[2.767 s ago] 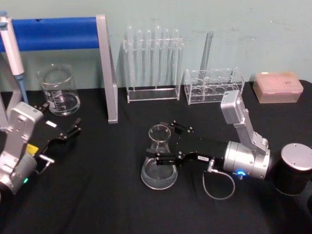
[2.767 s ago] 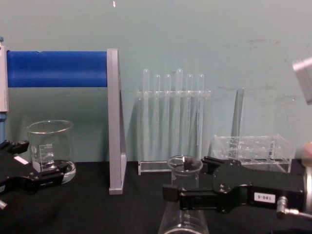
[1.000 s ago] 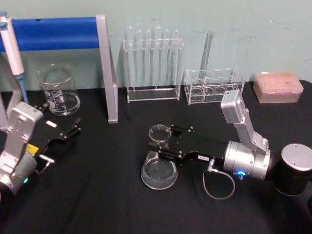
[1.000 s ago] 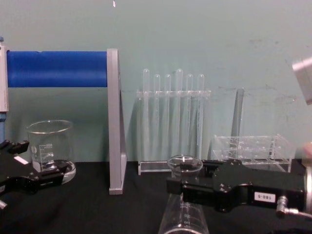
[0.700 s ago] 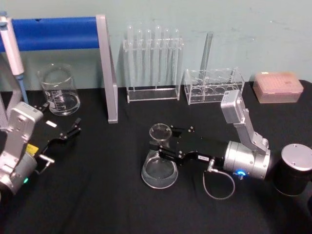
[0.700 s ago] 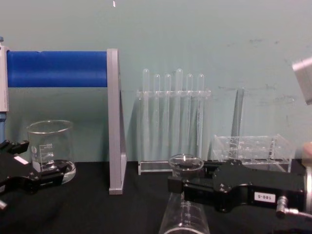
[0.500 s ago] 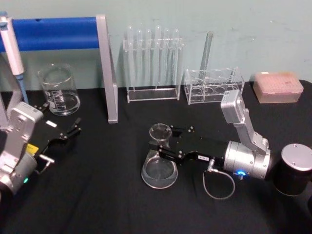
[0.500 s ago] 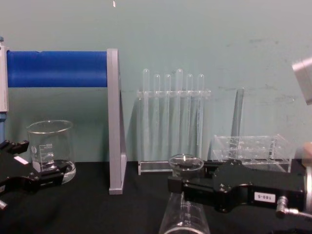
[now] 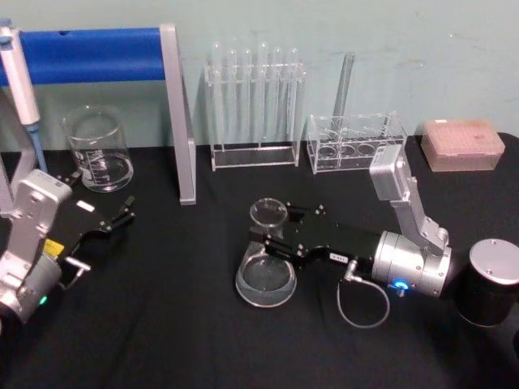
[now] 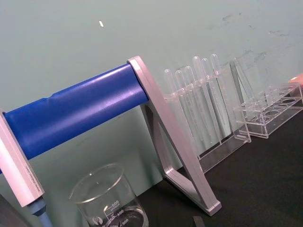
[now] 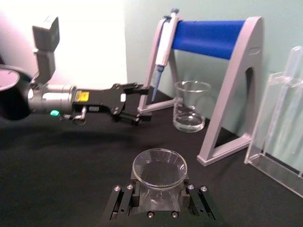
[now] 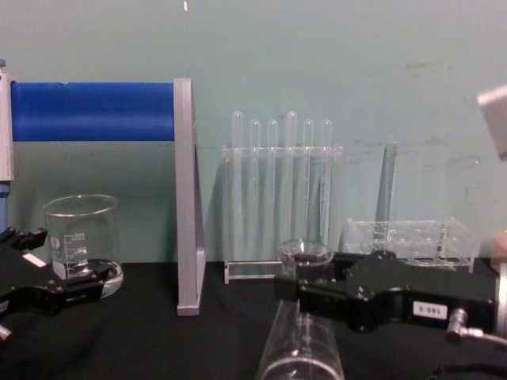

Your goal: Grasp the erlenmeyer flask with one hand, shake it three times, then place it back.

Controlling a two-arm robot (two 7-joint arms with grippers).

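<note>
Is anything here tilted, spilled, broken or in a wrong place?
Nothing stands out. The erlenmeyer flask is near the middle of the black table, with the right claw shut on its neck. The glass looks whole, and no liquid lies around it. The left claw hangs open near the beaker.

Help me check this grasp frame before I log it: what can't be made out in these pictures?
- Chest view: the erlenmeyer flask has its base cut off by the bottom edge, so table contact is unclear.
- Head view: the flask's neck is hidden between the fingers of the right gripper.
- Chest view: that gripper's white label is too blurred to read.
- Chest view: the beaker has graduation numbers too small to read.
</note>
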